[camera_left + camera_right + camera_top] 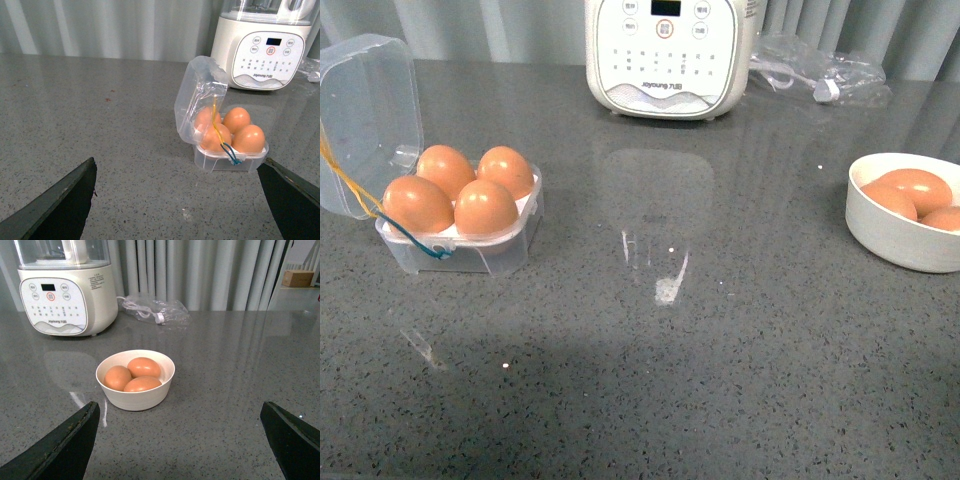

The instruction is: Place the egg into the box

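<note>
Both claws stand spread wide and empty, your left gripper [177, 162] facing the box [252, 161] and your right gripper [180, 405] facing the bowl [137, 400] well right of it, while the egg [485, 207], smooth orange-brown, sits in the box's near right cell, long axis upright, rounded end up, beside three like eggs [417, 203].

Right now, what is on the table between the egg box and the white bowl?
Nothing. In the front view, only bare grey table lies between the box and the bowl; the white appliance stands farther back.
</note>
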Motion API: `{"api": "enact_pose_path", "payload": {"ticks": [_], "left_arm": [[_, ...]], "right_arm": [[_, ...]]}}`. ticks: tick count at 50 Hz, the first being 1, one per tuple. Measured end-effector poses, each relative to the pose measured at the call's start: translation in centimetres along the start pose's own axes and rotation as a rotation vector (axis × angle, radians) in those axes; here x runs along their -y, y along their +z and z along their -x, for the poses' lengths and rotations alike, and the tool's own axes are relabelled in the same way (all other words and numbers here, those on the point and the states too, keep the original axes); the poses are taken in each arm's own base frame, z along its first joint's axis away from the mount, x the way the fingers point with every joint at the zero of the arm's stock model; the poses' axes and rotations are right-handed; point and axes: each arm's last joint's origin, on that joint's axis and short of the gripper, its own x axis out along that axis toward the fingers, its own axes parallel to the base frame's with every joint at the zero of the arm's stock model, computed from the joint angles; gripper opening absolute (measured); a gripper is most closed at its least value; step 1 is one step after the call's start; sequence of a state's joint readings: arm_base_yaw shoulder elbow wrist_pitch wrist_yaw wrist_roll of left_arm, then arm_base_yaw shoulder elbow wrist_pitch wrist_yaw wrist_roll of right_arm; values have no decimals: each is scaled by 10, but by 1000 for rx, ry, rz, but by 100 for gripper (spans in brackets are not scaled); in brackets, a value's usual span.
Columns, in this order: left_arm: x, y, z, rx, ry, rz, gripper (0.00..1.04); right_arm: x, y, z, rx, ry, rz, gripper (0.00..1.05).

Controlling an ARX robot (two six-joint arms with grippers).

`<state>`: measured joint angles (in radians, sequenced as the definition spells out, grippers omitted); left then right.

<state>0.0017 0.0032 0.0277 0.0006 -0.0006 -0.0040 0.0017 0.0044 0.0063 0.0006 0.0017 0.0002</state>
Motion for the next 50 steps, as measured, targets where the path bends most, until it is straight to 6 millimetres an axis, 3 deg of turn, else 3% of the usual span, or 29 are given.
{"api": "enact_pose_path", "payload": {"ticks": [8,17,23,35,43,50], "left_arm": [[-3,5,-18,7,-54,195,98],[-18,25,-52,103,12,183,98],[-31,34,-86,130,81,131,98],[-48,23,-142,35,242,-106,98],[-50,17,-164,-9,296,-213,98],[-40,16,-172,-21,259,-254,98]], "right_arm": [[0,0,0,0,0,0,97],[0,0,0,0,0,0,97],[0,0,0,0,0,0,97],[0,0,0,0,0,0,97],[0,0,0,0,0,0,97],[0,0,0,0,0,0,97]]}}
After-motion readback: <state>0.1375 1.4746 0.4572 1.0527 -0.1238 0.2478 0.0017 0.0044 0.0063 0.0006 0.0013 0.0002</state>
